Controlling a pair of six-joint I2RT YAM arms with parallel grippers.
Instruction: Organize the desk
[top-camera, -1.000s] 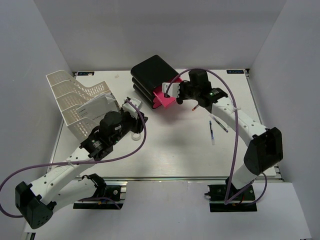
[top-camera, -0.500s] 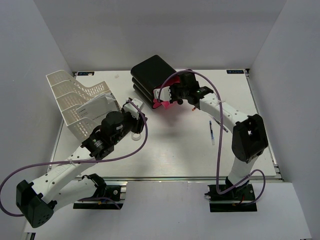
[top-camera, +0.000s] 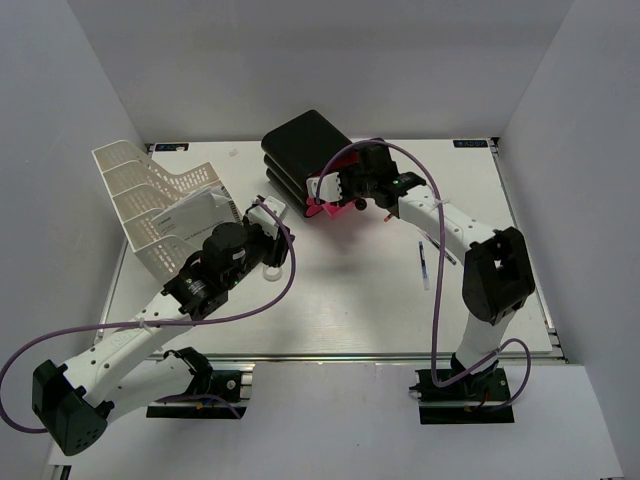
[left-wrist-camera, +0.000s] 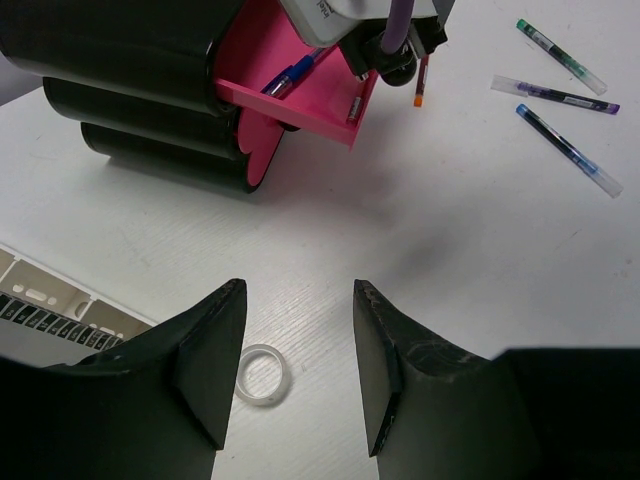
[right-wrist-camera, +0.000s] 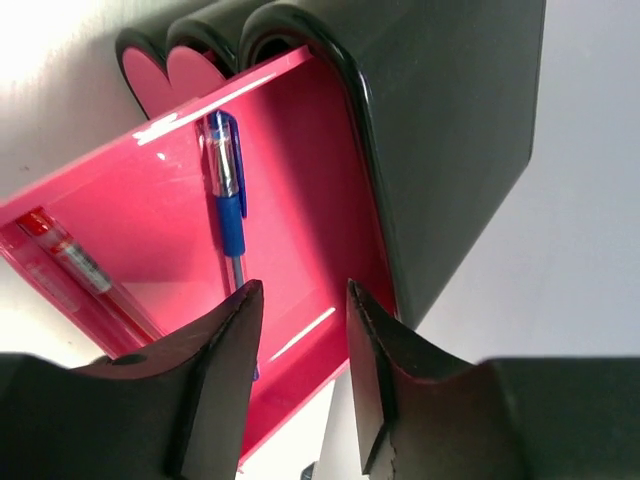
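right wrist shows right gripper (right-wrist-camera: 302, 300) over pink drawer (right-wrist-camera: 290, 200)

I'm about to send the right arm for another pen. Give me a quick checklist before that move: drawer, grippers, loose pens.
1. Pink drawer open: ok, pulled out of the black drawer unit.
2. Right gripper empty: ok, jaws apart over the drawer, nothing between them.
3. Drawer contents: ok, a blue pen and a red pen lie inside.
4. Desk tidy: not ok, at least three loose pens lie on it.
5. Left gripper out of the way: ok, open above a clear ring, apart from the drawer.
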